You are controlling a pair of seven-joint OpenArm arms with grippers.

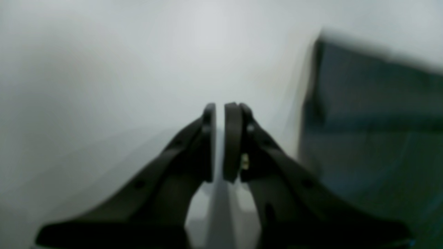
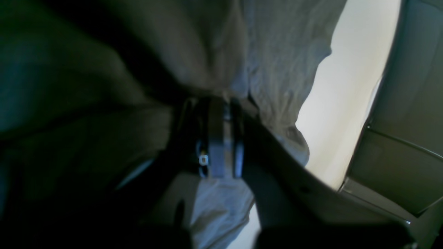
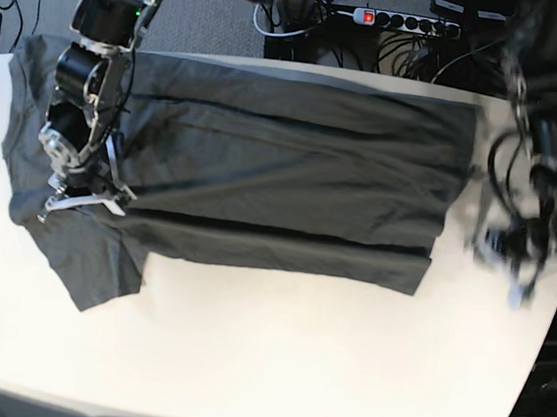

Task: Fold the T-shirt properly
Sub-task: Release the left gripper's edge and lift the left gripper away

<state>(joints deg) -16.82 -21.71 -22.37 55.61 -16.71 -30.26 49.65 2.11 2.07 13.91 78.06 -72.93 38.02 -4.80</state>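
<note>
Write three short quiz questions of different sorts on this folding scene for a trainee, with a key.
1. True or false: the left gripper pinches the dark grey thin-fabric T-shirt.
2. Which gripper is shut on cloth? A) left B) right C) both
3. Fill in: in the base view, the sleeve end lies on that view's ____ side of the white table.

Key: 1 false, its jaws hold nothing and the shirt's edge lies beside them; 2 B; 3 left.

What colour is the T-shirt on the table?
The soft short-sleeved T-shirt is plain dark grey, seen best in the base view.
</note>
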